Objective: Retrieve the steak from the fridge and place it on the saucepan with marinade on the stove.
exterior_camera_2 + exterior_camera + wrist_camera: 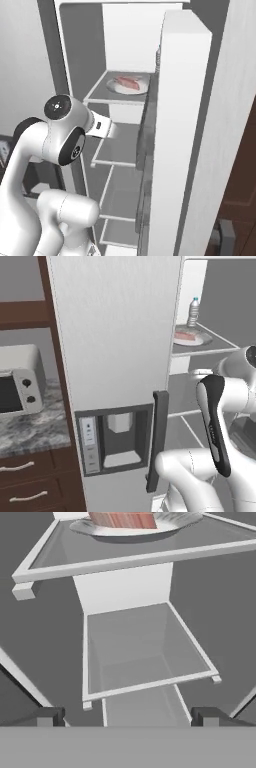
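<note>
Fingers (44, 716): nearest the hand camera, the two dark tips stand wide apart at the bottom of the hand view, with nothing between them
Gripper (127, 717): aimed into the open compartment of the fridge (115, 356), below the level of the steak and well apart from it
Middle shelf (145, 657): bare glass panel directly ahead of the fingers, one level under the target
Steak (128, 81): pinkish-red slab lying flat on a white plate (116, 88), which rests on the upper shelf (97, 93) inside the fridge
Handling, judged: likely soft and limp, light, with a slick surface; it may sag or slip if pinched at one end
Hold point, judged: across the short width near the middle, fingers closing on the two long edges, low enough to catch the slab yet clear of the plate
Obstacle, upper shelf: its pale front rail lies between the gripper and the steak, so the hand must rise above it before reaching in
Obstacle, open door (180, 130): stands just beside the shelves on the robot's right, narrowing the approach
Bottle (193, 312): upright behind the plate on the same shelf, near it
Toaster oven (20, 381): on the marbled tabletop (30, 431) left of the fridge, clear of the path
</note>
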Controlling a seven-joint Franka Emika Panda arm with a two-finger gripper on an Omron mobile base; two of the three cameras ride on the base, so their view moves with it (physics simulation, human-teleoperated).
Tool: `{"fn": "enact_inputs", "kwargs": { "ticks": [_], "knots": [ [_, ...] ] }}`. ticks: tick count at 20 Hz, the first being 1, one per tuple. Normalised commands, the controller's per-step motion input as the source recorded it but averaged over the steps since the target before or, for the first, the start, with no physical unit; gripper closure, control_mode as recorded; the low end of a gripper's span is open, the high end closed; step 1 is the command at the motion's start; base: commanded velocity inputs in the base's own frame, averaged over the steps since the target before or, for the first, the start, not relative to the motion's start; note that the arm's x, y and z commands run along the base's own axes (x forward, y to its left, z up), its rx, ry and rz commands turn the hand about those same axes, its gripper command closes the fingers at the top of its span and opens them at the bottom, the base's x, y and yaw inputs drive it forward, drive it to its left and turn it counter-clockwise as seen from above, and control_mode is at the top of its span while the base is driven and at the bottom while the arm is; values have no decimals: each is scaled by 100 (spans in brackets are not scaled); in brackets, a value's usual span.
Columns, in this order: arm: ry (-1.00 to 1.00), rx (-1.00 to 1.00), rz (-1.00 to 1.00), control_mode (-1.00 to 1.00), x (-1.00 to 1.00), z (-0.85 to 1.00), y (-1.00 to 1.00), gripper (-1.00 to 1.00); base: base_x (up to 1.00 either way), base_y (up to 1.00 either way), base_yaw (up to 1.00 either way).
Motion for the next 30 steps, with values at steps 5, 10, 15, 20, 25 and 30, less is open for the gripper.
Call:
{"fn": "enact_inputs", "kwargs": {
  "ticks": [5, 10, 15, 20, 25, 30],
  "knots": [
    [0, 0, 0, 100, 0, 0, 0, -100, 85, -38, 29],
    [0, 0, 0, 100, 0, 0, 0, -100, 46, -23, 15],
    [0, 0, 0, 100, 0, 0, 0, -100, 23, -4, 1],
    [6, 1, 0, -100, 13, 17, -10, -100, 0, 0, 0],
    [0, 1, 3, -100, 0, 44, -44, -100, 0, 0, 0],
    [0, 0, 1, -100, 3, 36, -11, -100, 0, 0, 0]
  ]
}}
